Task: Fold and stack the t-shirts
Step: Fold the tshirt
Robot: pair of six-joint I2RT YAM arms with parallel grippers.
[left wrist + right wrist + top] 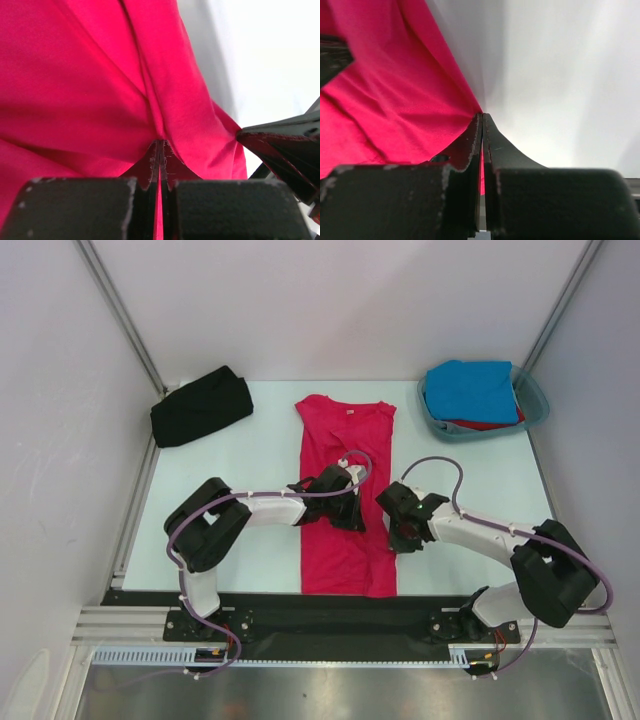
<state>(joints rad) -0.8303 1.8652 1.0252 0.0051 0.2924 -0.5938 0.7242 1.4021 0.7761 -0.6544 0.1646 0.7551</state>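
Top cam: pink shirt (pixel 345 440) lies flat on the table (pixel 250 455) as a long strip, collar at the far end. Your left claw (pixel 348 512) is down on its mid-section. Your right claw (pixel 398 532) is just beside it at the shirt's R edge, w/ the hem on the near side of both. Black shirt (pixel 200 407) sits folded well off, far-left of the left claw. Blue shirt (pixel 472 390) and red shirt (pixel 485 424) wait in the tub (pixel 535 405), far-right of the right claw.

Left wrist cam: jaws together, clamped on a ridge of pink cloth right at the tips. Fabric fans away ahead and to the L; the right claw shows off to the R.

Right wrist cam: jaws together too, pinching the shirt's edge at the tips. Cloth spreads L of the claw, table surface to the R.

Step looks like tugging the right side's lengthwise fold straight, before the cross-fold. To do the cross-fold well, lift both claws together at the same height and keep the span btwn them taut so the fold line stays straight. Carry w/o dragging the lower layer, and lay the edges flush before you let go.
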